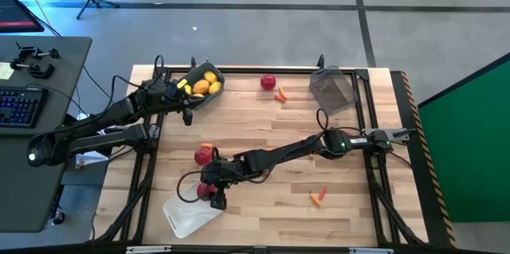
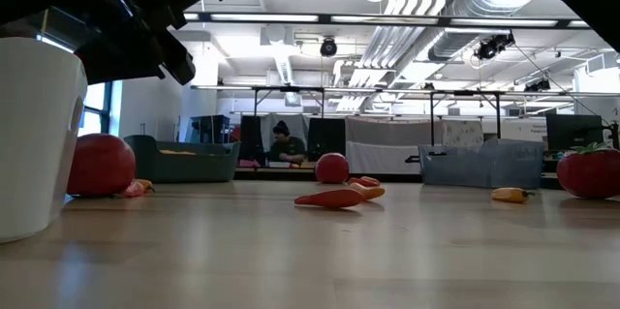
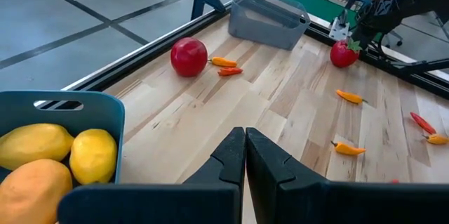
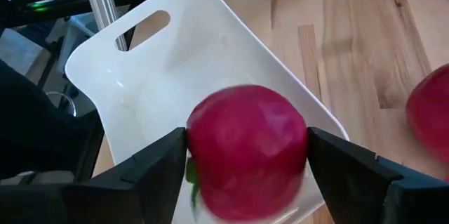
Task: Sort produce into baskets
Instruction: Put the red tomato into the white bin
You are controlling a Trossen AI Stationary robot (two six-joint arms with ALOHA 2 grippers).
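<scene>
My right gripper (image 1: 213,196) reaches to the table's near left, over the white basket (image 4: 175,62), with a red fruit (image 4: 245,150) between its fingers. A second red fruit (image 1: 203,156) lies on the table just beyond it. My left gripper (image 3: 245,155) is shut and holds nothing, hovering beside the blue basket (image 1: 201,87) at the far left; yellow fruits (image 3: 91,155) lie in that basket. A third red fruit (image 1: 268,83) and small peppers (image 1: 280,95) lie at the far middle. The dark grey basket (image 1: 333,88) stands at the far right. My right gripper has the red fruit pinched between its two fingers, one on each of its opposite sides (image 4: 193,147). The fingers slant downward over the white basket's inside. The fruit is clear of the basket floor, and its lower edge shows smeared.
More peppers (image 1: 319,197) lie on the bare wood at the near right. A black rail frames the table (image 1: 263,68). A desk with a keyboard (image 1: 20,104) stands off the table's left side. The middle of the table is open wood.
</scene>
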